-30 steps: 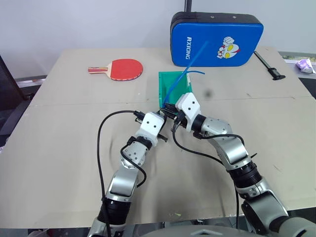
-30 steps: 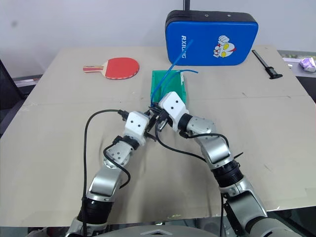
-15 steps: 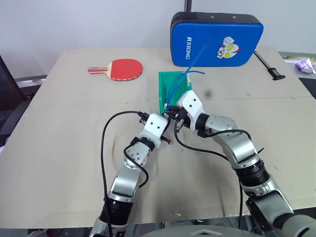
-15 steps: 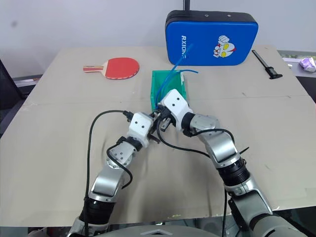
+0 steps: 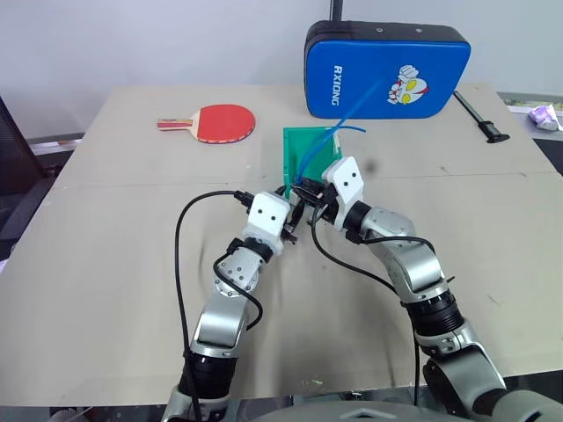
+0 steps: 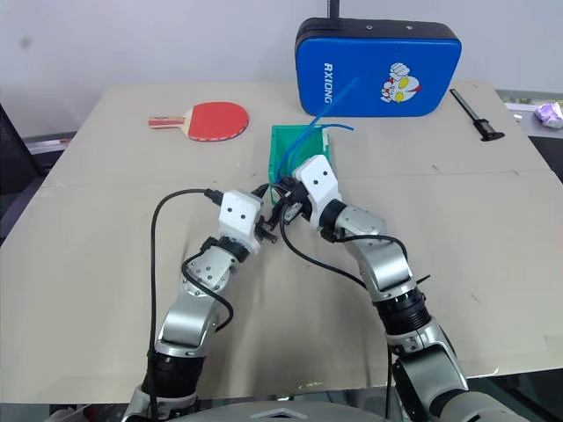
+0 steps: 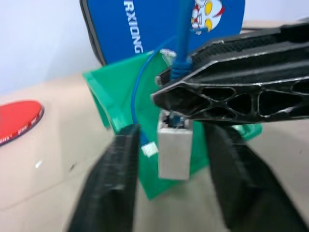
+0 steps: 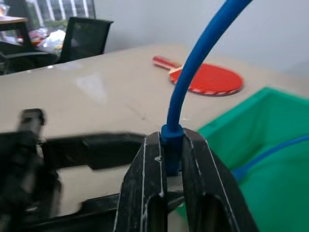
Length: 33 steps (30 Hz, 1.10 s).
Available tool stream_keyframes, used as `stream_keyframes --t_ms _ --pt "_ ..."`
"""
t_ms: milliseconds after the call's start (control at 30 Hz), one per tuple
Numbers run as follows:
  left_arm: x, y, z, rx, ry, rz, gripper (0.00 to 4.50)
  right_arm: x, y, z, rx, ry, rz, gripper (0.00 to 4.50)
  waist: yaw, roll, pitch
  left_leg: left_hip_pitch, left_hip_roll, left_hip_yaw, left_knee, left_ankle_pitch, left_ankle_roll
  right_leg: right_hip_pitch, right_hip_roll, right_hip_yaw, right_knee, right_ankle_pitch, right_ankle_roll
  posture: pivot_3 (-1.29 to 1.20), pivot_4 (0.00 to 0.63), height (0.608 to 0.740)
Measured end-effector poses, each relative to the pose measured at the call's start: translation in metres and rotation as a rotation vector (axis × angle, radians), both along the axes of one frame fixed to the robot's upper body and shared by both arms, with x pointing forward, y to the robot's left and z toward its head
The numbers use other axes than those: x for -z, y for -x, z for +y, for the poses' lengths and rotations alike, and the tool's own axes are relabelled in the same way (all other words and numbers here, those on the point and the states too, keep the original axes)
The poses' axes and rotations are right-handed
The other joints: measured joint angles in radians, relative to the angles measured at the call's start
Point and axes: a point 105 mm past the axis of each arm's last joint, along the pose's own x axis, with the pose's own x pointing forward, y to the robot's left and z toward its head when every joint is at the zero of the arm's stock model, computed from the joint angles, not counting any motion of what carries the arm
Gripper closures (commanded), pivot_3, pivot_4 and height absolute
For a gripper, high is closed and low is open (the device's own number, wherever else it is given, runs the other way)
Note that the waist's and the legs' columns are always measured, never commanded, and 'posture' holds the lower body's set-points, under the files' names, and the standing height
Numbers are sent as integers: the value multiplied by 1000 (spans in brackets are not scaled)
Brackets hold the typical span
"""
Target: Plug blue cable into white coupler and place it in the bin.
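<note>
1. The right gripper [image 8: 171, 159] is pinching the blue cable [image 8: 198, 63] just above its plug, fingers pressed tight against it; the plug itself is hiding behind those fingers.
2. The white coupler [image 7: 174, 150] is hanging on the cable's end, below the right gripper's fingers, which are crossing in front of its top edge, so the joint between plug and socket is hard to make out.
3. The left gripper [image 7: 174, 179] is standing spread, one finger [image 7: 113, 179] on each side of the coupler and apart from it.
4. The cable is rising from the grip and arching up and away in front of the blue padded case [image 5: 387, 69].
5. The green bin [image 5: 303, 154] is sitting on the table [image 5: 106, 264] just beyond both grippers, its near wall partly covered by them; a second blue cable [image 8: 270, 154] is lying inside, mostly cut off.
6. A red paddle [image 5: 220, 123] is lying well left of the bin.
</note>
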Motion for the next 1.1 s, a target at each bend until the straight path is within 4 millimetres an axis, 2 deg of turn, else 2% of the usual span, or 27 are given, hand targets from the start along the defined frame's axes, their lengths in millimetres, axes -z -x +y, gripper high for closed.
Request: stream_keyframes --t_ms 300,367,467,533,600,767,900,933,1100 --pt "-7 13 13 0 -34 -23 1652 -2 -7 -8 11 -52 8 4500 -6 0 0 0 1 0 0 0 0 0 1 0 1 0 0 0 150 728" --pt "-3 19 16 13 -38 7 1652 -9 -12 -10 5 -69 7 4500 -11 0 0 0 1 0 0 0 0 0 0 0 1 0 0 0 150 728" --pt "0 27 25 35 0 91 1652 -34 -22 -10 -33 -94 -10 4500 -22 0 0 0 1 0 0 0 0 0 0 0 1 0 0 0 150 728" --pt "-7 31 34 48 49 143 1652 -46 -30 -12 -75 -85 -2 4500 -22 0 1 1 1 -1 0 0 0 0 0 -1 1 0 0 0 150 728" --pt "-14 31 41 50 76 171 1652 -48 -38 -15 -89 -64 27 4500 -21 0 1 1 1 -2 0 0 0 0 0 -1 1 0 0 0 150 728" --pt "-48 30 55 99 55 229 1652 -31 -72 -23 -73 -24 270 4500 -25 0 1 0 0 -1 0 0 0 0 1 -1 1 0 0 0 150 728" --pt "-73 31 53 148 69 243 1622 -28 -96 -22 -8 -42 406 3022 -27 0 1 0 0 0 -2 3 -5 0 1 0 -1 0 0 0 150 728" --pt "-75 32 53 152 70 246 1622 -29 -99 -22 7 -41 400 2407 -27 0 1 0 0 0 -4 3 -5 0 1 0 -1 0 0 0 150 728" --pt "-72 32 53 140 75 288 1622 -37 -110 -32 74 -70 326 214 -26 0 1 -2 0 0 -8 4 -6 -2 0 0 -1 0 0 0 150 728"
